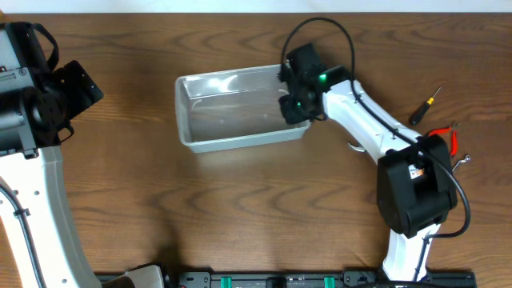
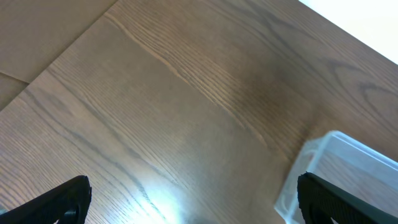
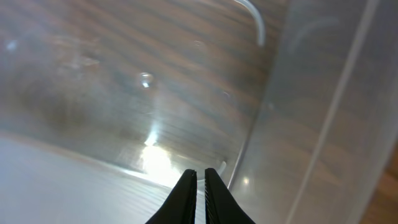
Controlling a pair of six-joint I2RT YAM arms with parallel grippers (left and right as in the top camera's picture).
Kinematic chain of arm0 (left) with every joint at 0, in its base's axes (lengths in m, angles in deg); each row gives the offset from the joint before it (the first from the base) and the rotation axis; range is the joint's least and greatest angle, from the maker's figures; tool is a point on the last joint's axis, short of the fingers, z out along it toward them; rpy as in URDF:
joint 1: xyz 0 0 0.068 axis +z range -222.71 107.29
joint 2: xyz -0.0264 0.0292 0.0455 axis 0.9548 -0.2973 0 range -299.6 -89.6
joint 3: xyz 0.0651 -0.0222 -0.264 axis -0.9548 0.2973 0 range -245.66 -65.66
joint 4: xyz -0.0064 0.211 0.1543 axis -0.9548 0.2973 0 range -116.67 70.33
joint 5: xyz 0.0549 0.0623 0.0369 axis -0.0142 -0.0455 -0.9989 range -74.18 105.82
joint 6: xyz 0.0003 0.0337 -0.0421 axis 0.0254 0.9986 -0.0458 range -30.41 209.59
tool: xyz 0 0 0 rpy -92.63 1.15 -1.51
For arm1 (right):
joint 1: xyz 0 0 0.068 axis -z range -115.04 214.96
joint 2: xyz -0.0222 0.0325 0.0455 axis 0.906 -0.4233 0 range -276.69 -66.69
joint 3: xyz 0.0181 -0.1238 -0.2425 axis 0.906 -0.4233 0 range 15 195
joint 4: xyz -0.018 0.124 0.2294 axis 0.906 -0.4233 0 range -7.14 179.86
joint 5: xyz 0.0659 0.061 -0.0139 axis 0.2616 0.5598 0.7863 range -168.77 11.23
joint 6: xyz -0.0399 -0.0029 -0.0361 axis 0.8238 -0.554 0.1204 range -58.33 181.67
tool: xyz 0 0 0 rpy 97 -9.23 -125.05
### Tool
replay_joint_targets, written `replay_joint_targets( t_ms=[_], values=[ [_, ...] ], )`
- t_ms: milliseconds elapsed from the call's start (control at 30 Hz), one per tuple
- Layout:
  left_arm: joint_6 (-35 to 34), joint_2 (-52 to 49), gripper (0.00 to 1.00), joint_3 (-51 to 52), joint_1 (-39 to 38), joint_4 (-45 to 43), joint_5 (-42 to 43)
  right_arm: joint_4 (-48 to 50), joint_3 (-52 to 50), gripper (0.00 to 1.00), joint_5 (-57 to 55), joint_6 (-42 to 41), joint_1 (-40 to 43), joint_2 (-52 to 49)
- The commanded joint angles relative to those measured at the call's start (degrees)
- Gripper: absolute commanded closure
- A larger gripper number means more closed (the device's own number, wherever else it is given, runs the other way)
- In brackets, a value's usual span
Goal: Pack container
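The clear plastic container point(image 1: 232, 144) lies on the wooden table, left of centre, and looks empty. My right gripper point(image 1: 290, 108) is at its right end. In the right wrist view its fingers point(image 3: 201, 174) are closed to a thin gap on the container's wall point(image 3: 311, 93), with the container's bare floor seen through the plastic. My left gripper point(image 1: 78, 90) is far to the left, apart from the container. In the left wrist view its fingers point(image 2: 193, 199) are wide open and empty over bare wood, with a container corner point(image 2: 348, 162) at the lower right.
A black screwdriver with a yellow tip point(image 1: 424, 106) and red-handled pliers point(image 1: 445, 138) lie at the far right of the table. A small metal piece point(image 1: 462, 160) lies just below them. The table's far edge runs along the top.
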Motion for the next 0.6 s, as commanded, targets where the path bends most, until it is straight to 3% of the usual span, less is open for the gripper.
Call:
replay_joint_targets(
  t_ms=[0, 200, 567],
  values=[
    [-0.3, -0.2, 0.02, 0.3, 0.2, 0.1, -0.7, -1.6, 0.5, 0.90, -2.4, -3.5, 2.1, 0.6],
    [-0.3, -0.1, 0.02, 0.3, 0.2, -0.4, -0.7, -7.3, 0.5, 0.89, -2.5, -8.8, 3.3, 0.6],
    [-0.3, -0.2, 0.02, 0.3, 0.2, -0.7, -0.7, -16.6, 0.5, 0.90, -2.5, -8.8, 3.3, 0.6]
  ],
)
